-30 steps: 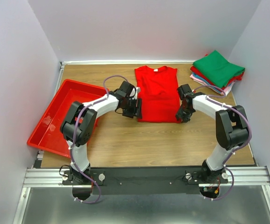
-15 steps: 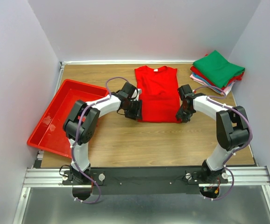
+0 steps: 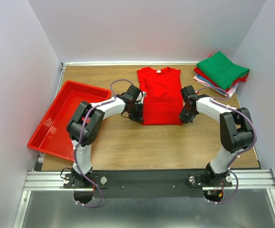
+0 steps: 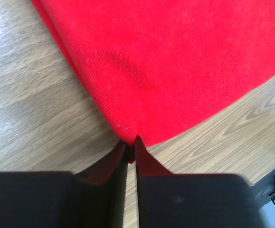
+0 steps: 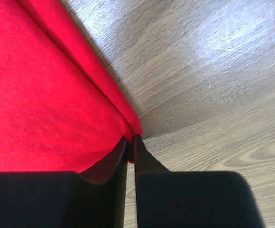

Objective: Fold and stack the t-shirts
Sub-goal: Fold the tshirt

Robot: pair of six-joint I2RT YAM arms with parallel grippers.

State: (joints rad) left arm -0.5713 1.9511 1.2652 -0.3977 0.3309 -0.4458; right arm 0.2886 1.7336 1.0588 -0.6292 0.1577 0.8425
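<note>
Now left jaws, right jaws nip red t-shirt [image 3: 161,95] corners (nipped cloth hidden).

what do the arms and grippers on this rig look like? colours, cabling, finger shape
Both match. The left arm and right arm have white tubular links between bulky black joint housings. A thin purple cable loops along the outside of each. The left gripper and right gripper are black, each with two flat fingers tapering to thin tips. No readable markings.
</note>
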